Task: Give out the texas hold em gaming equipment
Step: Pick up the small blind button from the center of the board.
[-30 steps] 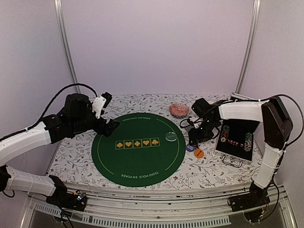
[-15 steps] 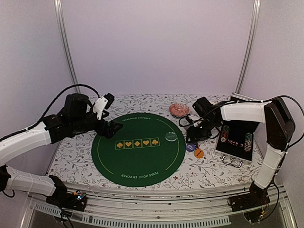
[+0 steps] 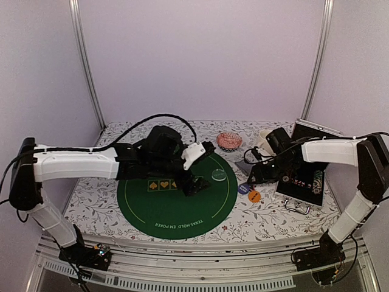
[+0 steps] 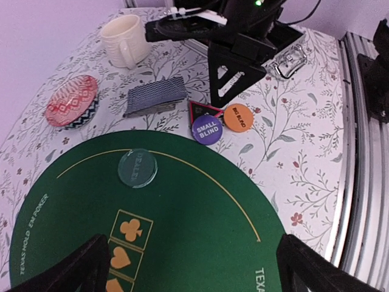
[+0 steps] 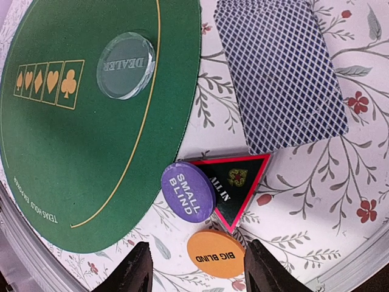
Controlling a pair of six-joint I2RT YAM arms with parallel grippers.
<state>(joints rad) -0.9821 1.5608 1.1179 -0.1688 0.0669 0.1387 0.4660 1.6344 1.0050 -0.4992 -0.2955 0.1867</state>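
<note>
Jaws of the right gripper (image 5: 196, 258) stand apart and hold nothing. They hang over the orange Big Blind button (image 5: 216, 254), which lies flat on the table (image 5: 340, 182) and shows between them in the wrist view. Just beside that button is one tip of the triangle (image 5: 240, 176), black with a red edge and "ALL IN" printed on it. That tip points at the orange button, and the opposite flat side faces the deck (image 5: 279, 73). The purple Small Blind button (image 5: 188, 190) sits over one corner of the triangle.

The deck lies face down in a neat stack, grey-blue with a diamond lattice. Its long axis runs alongside the rim of the green mat (image 5: 73, 152), roughly from the bowl (image 4: 72, 108) toward the triangle. The mug (image 4: 123, 39) stands farther back.

The left gripper (image 4: 188, 267) has its jaws wide apart and empty, well above the mat by the row of suit boxes. The pale-green Dealer button (image 4: 137, 168) lies ahead of it, just inside the mat's rim. Striped chips (image 3: 317, 180) lie in rows in the open case (image 3: 301, 198) at the table's right.

A second ago the left arm hung back at the mat's left edge; it has now reached across to the middle. The right gripper has shifted a little toward the case. All three buttons lie where they were.
</note>
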